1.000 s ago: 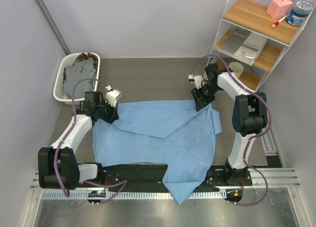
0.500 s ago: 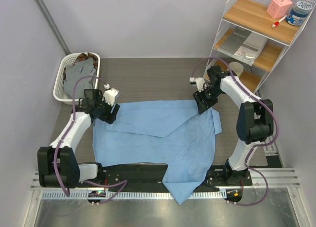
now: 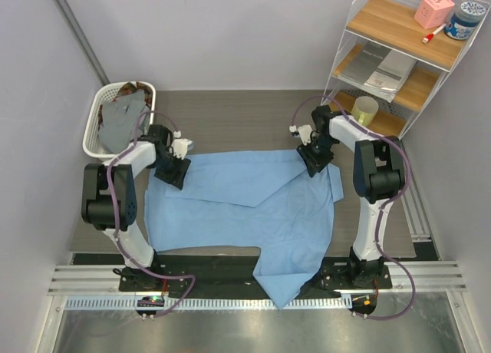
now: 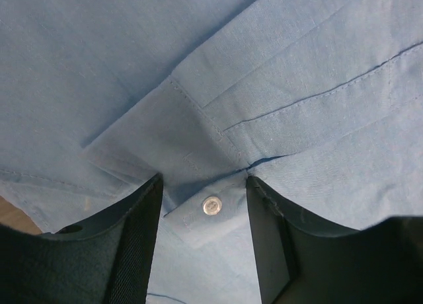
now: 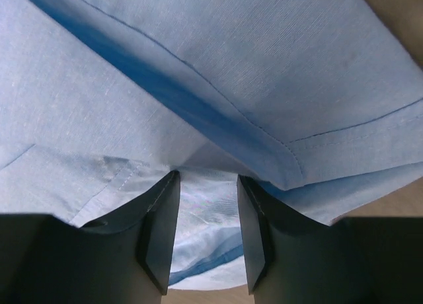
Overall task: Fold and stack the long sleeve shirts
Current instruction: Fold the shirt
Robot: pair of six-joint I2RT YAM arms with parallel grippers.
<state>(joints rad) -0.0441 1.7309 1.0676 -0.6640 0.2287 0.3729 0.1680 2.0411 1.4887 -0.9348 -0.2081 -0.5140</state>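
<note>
Blue long sleeve shirt [image 3: 245,211] lies spread on the worktop [image 3: 238,123], fold barely begun, left hand [image 3: 175,171] and right hand [image 3: 313,163] part-open astride its far corners; next, probably, pinch and push farther away.

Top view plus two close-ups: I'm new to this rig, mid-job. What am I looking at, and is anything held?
Two robot arms, bolted at the near edge of the table. The top view looks down from behind them; each close-up is a wrist camera. A light blue shirt lies spread on it. The left gripper and right gripper sit at its far edge, fingers apart with cloth between, so nothing looks firmly pinched. A basket of other clothes stands beyond the left arm.
</note>
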